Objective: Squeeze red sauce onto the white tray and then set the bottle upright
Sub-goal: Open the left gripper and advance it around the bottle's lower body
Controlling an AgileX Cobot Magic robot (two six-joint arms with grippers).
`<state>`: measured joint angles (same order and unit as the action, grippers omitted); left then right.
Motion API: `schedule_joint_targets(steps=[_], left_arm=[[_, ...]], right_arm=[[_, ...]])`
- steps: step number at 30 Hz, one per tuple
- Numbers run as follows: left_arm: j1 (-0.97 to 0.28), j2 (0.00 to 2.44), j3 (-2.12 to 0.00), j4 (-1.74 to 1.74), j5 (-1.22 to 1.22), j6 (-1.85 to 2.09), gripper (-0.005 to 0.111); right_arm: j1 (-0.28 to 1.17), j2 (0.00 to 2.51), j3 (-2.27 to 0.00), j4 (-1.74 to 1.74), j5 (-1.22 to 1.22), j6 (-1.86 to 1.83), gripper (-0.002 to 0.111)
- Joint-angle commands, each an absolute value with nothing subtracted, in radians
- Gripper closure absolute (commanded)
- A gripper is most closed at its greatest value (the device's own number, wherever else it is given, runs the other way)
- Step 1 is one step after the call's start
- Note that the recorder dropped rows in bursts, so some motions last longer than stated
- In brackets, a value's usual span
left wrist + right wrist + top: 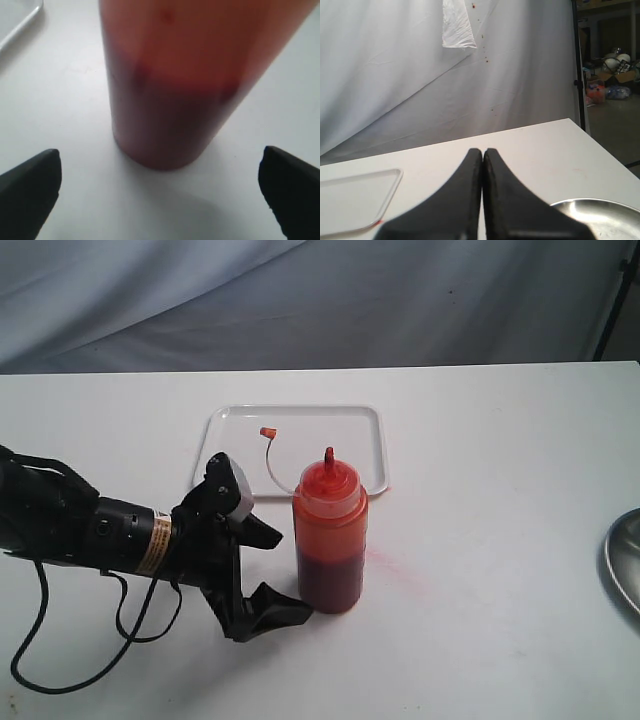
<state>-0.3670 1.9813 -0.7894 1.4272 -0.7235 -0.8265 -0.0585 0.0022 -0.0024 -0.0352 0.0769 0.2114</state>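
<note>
Left pincer lies low on the surface, spread wide beside the upright bottle, seemingly lined up to grip its body. Red sauce fills the bottle's lower half; none shows on the white tray just behind. Only the left wrist view shows both fingers clear of the bottle. Only the right wrist view shows the right pincer, pressed together, empty, near a metal dish.

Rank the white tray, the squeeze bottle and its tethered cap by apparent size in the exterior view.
1. White tray, clearly widest.
2. Squeeze bottle, nearer the camera, so the gap is unsure.
3. Orange tethered cap, tiny.
</note>
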Motion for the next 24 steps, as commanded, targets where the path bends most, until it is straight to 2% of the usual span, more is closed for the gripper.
schedule_joint_targets(steps=[1,9,15,24], left_arm=[[-0.373,1.982,-0.796,1.422,-0.717,-0.792,0.002],[-0.373,1.982,-0.798,1.306,-0.717,-0.62,0.002],[-0.373,1.982,-0.815,1.298,-0.707,-0.629,0.002],[-0.373,1.982,-0.917,1.63,-0.68,-0.989,0.002]], right_arm=[[-0.056,0.0,0.0,-0.039,0.075,0.211,0.108],[-0.056,0.0,0.0,-0.039,0.075,0.211,0.108],[-0.056,0.0,0.0,-0.039,0.075,0.211,0.108],[-0.056,0.0,0.0,-0.039,0.075,0.211,0.108]])
